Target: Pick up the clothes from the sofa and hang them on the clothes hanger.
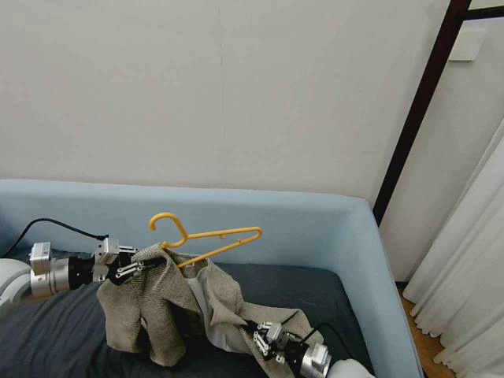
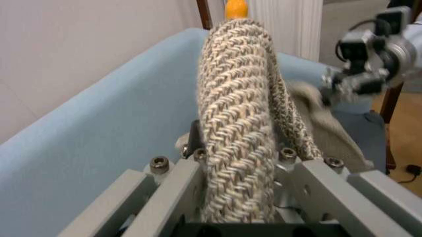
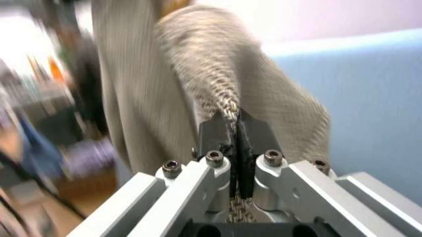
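Note:
A beige knitted garment (image 1: 169, 303) hangs partly over a yellow clothes hanger (image 1: 206, 239) above the blue sofa (image 1: 331, 228). My left gripper (image 1: 142, 264) is shut on the garment's collar at the hanger's hook end; in the left wrist view the thick knit (image 2: 237, 113) runs up between the fingers (image 2: 307, 173), with the hanger's yellow tip (image 2: 235, 9) above. Lower down, my right gripper (image 1: 253, 333) is shut on the garment's front opening edge; the right wrist view has the fabric (image 3: 218, 94) pinched between the black pads (image 3: 248, 143).
The sofa has a dark grey seat (image 1: 55, 335) and a pale blue back and arm. A white wall rises behind it. A dark door frame (image 1: 417, 102) and white curtains (image 1: 468, 283) stand to the right. The other arm's gripper (image 2: 366, 69) appears farther off in the left wrist view.

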